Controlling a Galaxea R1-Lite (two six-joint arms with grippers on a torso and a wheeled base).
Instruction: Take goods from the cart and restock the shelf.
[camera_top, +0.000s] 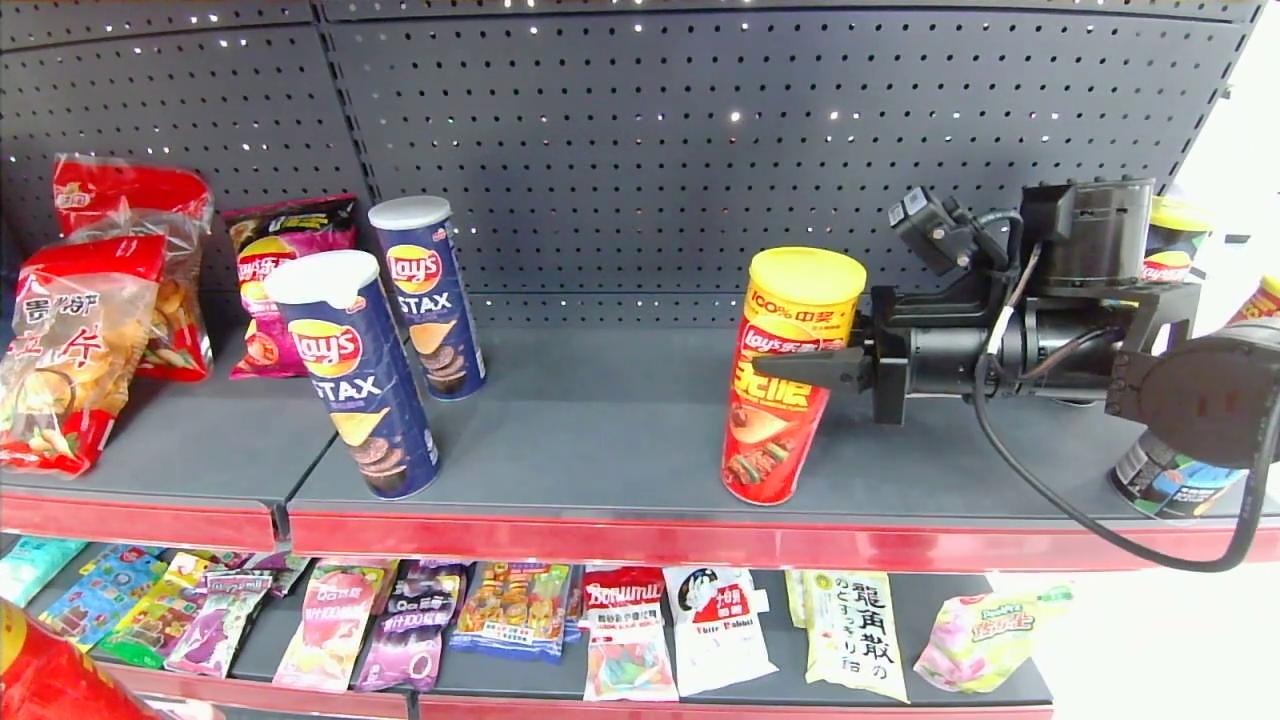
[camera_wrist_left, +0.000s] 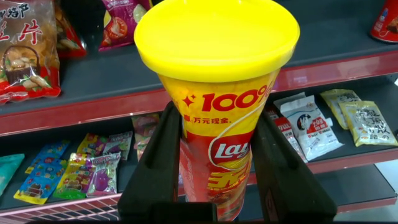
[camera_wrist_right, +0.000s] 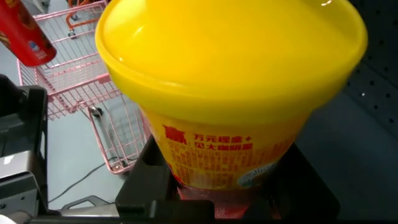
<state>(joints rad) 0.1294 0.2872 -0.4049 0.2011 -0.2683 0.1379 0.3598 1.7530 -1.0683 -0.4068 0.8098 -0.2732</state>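
Note:
A red chips can with a yellow lid stands slightly tilted on the grey upper shelf, near its red front edge. My right gripper comes in from the right and is shut on the can's middle; the right wrist view has the can between the black fingers. My left gripper is shut on a second can of the same kind, held in the air in front of the shelves. The red shape at the head view's lower left corner looks like that can.
Two dark blue chips cans stand at the shelf's left, with snack bags beyond them. More cans sit at the far right behind my right arm. Candy packets line the lower shelf. A pink wire cart stands behind.

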